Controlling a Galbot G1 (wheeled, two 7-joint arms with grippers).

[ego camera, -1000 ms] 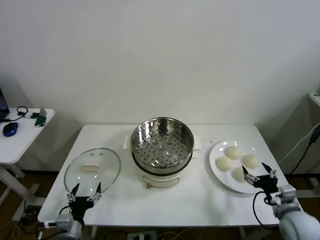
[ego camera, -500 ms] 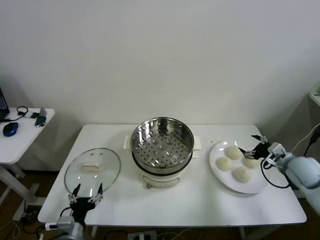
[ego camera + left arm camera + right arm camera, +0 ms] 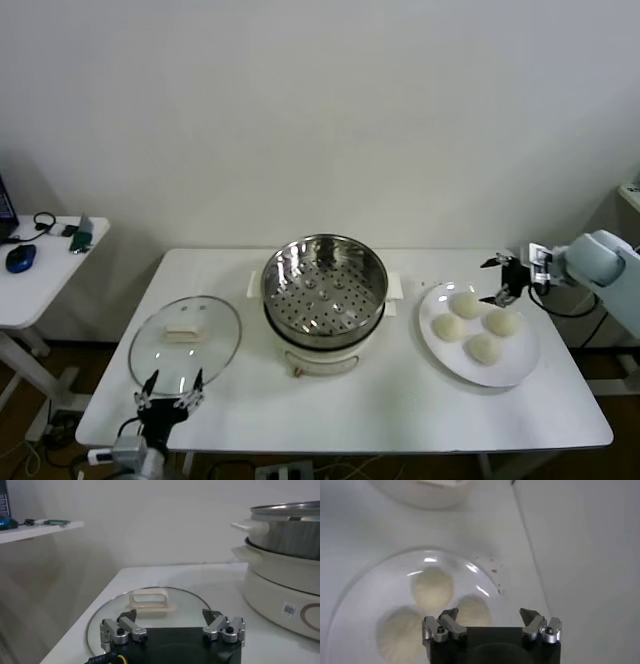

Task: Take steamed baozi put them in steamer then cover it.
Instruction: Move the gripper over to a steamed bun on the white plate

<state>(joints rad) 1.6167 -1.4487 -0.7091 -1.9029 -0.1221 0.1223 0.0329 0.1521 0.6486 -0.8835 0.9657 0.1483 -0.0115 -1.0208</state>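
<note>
Steamer (image 3: 323, 292): centre of white surface (image 3: 400, 400), uncovered, tray bare. Steamed baozi (image 3: 485, 347): four, on white plate (image 3: 515, 368) right of steamer. Cover (image 3: 186, 341): flat on surface, left of steamer. Right gripper (image 3: 500, 281): above plate's far edge, fingers spread, holding nothing. Left gripper (image 3: 170, 385): parked at near edge beside cover, fingers apart, empty.

In the head view, the left gripper (image 3: 170, 384) shows whole near the bottom edge, the arm behind it cut off. The right arm runs out of the picture's right side. The right wrist view crops the round white plate (image 3: 365, 587) and shows only three of the cream-white dough buns (image 3: 434, 588). The left wrist view cuts off the shiny stainless-steel steamer pot (image 3: 287, 522) at the edge.
</note>
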